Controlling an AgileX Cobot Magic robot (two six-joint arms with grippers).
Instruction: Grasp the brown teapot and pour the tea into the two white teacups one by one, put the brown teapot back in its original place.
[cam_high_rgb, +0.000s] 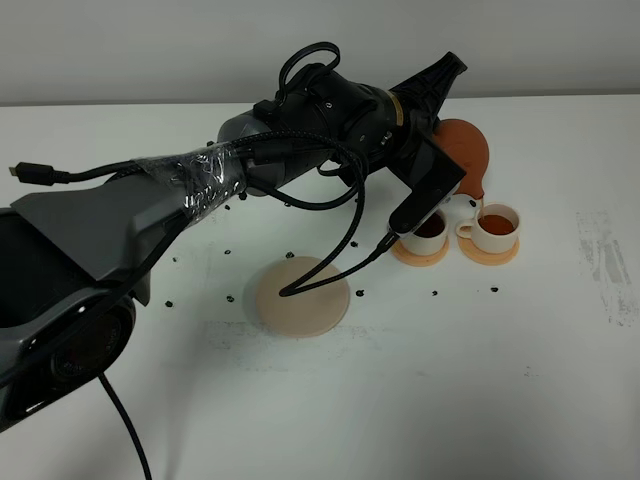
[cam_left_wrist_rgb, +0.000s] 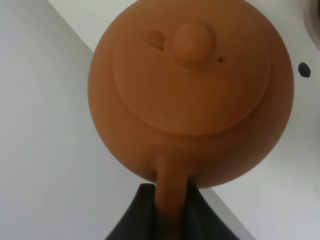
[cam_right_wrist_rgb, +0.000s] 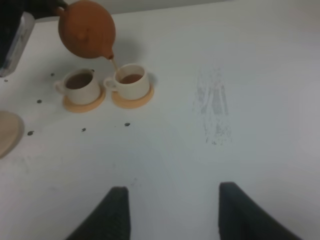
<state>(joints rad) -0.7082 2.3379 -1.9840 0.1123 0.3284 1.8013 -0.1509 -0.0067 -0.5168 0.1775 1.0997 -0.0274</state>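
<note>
Toward the far right of the table (cam_high_rgb: 450, 380), I can see the brown teapot (cam_high_rgb: 465, 150) held in the air and tipped over, well apart from the beige disc coaster (cam_high_rgb: 300, 297), which sits nearer the middle with a black cable hanging across it. My left wrist view shows the left end effector (cam_left_wrist_rgb: 169, 189) pinching the teapot's loop handle, one dark finger on each side, with the knobbed lid facing the camera. The two white teacups stand side by side just beneath the pot, each on its own small orange coaster (cam_high_rgb: 490, 255). The near-left teacup (cam_high_rgb: 432, 228) is partly hidden behind the wrist camera in the high view; the right teacup (cam_high_rgb: 497, 226) shows plainly. Both hold brown tea. From the right wrist view, a thin stream runs from the spout into the right teacup. The right end effector (cam_right_wrist_rgb: 172, 200) hangs above bare table with its fingers spread wide, gripping nothing. Small dark specks (cam_high_rgb: 435, 294) dot the tabletop, and a grey scuff (cam_high_rgb: 605, 265) marks its right side.
</note>
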